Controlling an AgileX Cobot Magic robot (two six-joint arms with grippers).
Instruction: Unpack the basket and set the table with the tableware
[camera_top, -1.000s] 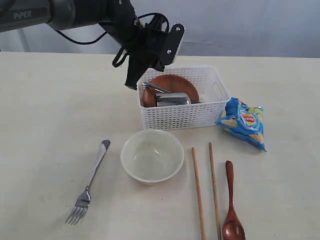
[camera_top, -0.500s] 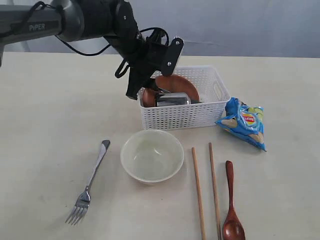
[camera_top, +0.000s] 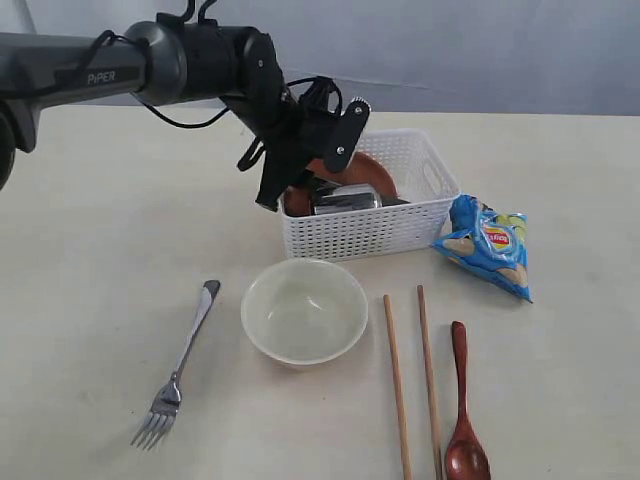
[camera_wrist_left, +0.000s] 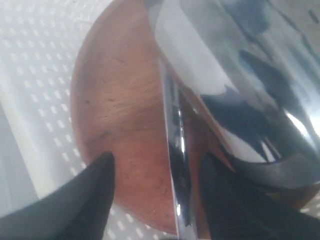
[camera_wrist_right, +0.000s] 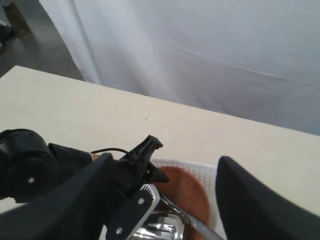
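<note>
Your table (camera_top: 100, 280) is a good way to being set: by my count five pieces are out and three remain in the basket.

The basket (camera_top: 360, 235) stands at the far middle of the table, with the blue chips bag (camera_top: 488, 245) just beside its near right corner; the bag is no part of the setting.

The cream bowl (camera_top: 305, 310) is done. It sits upright and empty on the table, just near of the basket.

The reddish-brown plate (camera_top: 378, 172) is still in the basket, leaning at its left end under the other pieces.

The steel cup (camera_top: 345, 199) is also in there, lying on its side on the plate.

The two chopsticks (camera_top: 396, 380) are out, side by side, right of the bowl.

The dark wooden spoon (camera_top: 465, 420) is out too, just right of the chopsticks.

The fork (camera_top: 182, 365) lies near left of the bowl, well apart from it.

The knife (camera_wrist_left: 175, 150) is left to do. It rests across the plate, against the cup.

Your left gripper (camera_wrist_left: 156, 165) is down in the basket's left end. Its jaws are half open, one finger on each side of the knife, gripping nothing. I judge the knife to be your next pick.

Your right gripper (camera_wrist_right: 166, 165) hangs above the scene, jaws apart and empty.
</note>
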